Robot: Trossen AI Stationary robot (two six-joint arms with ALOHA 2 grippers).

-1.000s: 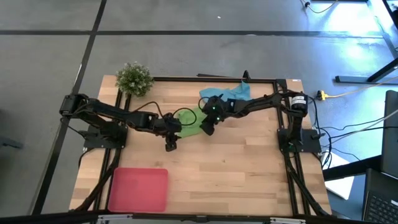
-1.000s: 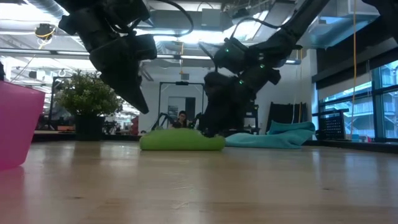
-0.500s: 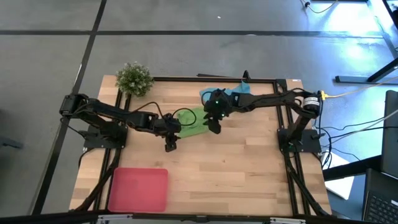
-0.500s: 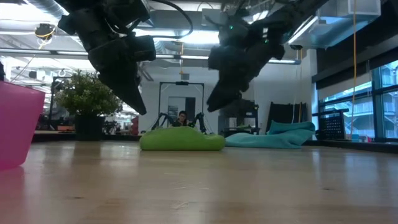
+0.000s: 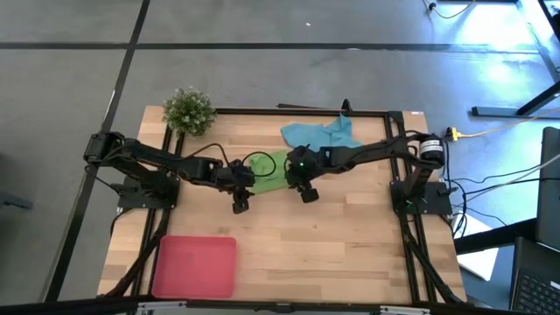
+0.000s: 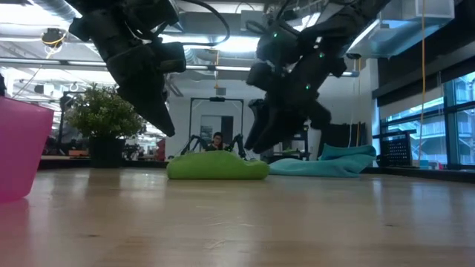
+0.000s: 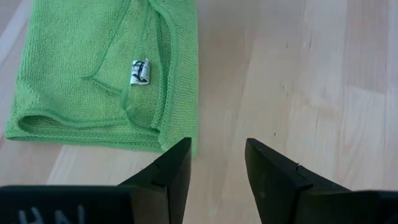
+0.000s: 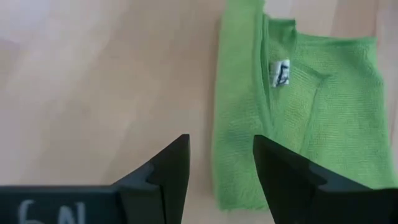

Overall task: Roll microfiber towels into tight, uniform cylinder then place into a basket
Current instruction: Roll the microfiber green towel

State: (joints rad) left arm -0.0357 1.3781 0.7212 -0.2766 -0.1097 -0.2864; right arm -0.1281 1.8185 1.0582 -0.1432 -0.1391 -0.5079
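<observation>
green towel: the lime green towel [image 5: 272, 171] lies folded flat on the wooden table [image 5: 350, 245], mid-table toward the far side, between the two grippers; a small white label [image 7: 140, 71] shows on its top layer.
handling: likely light, soft and limp, with a napped weave that should grip rather than slide (it will sag if lifted by one corner); a hemmed short edge looks the best place to pinch and start a roll.
blue towel: the light blue towel [image 5: 319, 134] sits crumpled near the far edge, just beyond the green one, not yet flattened or rolled.
left gripper: the left gripper [image 7: 216, 163] hangs above bare wood just beside the green towel's edge, fingers parted, gripping nothing.
right gripper: the right gripper [image 8: 221, 167] hovers over the towel's opposite edge, fingers spread, empty.
basket: the pinkish-red basket [image 5: 195, 266] rests at the near left corner, well apart from both towels; nothing shows inside it.
plant: a small green plant [image 5: 189, 109] stands at the far left corner.
</observation>
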